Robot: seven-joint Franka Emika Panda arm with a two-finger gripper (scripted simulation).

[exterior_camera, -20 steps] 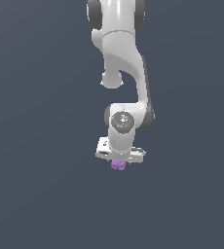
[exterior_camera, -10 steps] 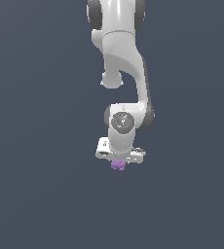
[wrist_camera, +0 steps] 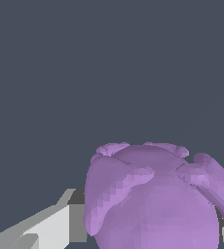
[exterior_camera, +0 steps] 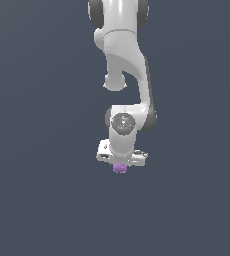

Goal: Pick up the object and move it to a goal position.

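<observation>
The object is a small lumpy light-purple blob that pokes out just below my white gripper in the exterior view. The gripper hangs from the arm, points down and is shut on the object. Up close in the wrist view, the object fills the space between the grey-white fingers, one on each side of it. Its lower part is hidden by the frame edge. No goal position marker is in view.
Only a plain dark grey-blue background surrounds the white arm, which comes down from the top of the exterior view. No other object, container or edge shows.
The gripper and the object have drifted very slightly to the exterior view's left. The grip on the object is the same.
</observation>
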